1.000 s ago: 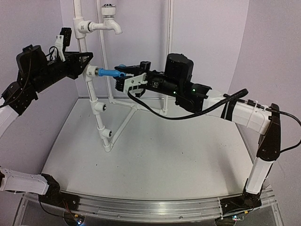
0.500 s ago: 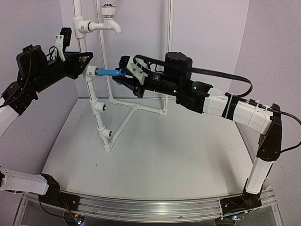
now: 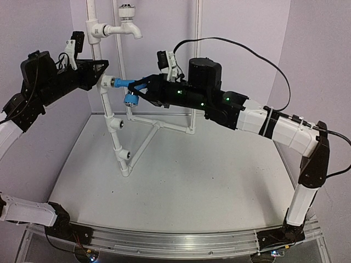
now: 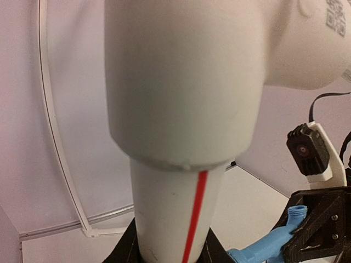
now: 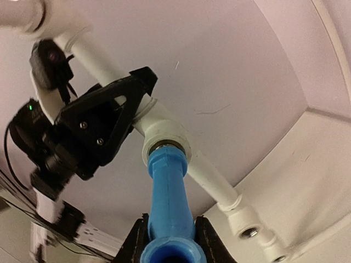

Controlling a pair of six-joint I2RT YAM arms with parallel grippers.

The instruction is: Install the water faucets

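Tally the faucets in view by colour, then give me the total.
blue faucet: 1
white faucet: 1
Total: 2

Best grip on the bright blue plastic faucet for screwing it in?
Grip the bright blue plastic faucet across its body near the knob, from the right along its axis: the stem sits in the white pipe socket, so wrist roll turns it.
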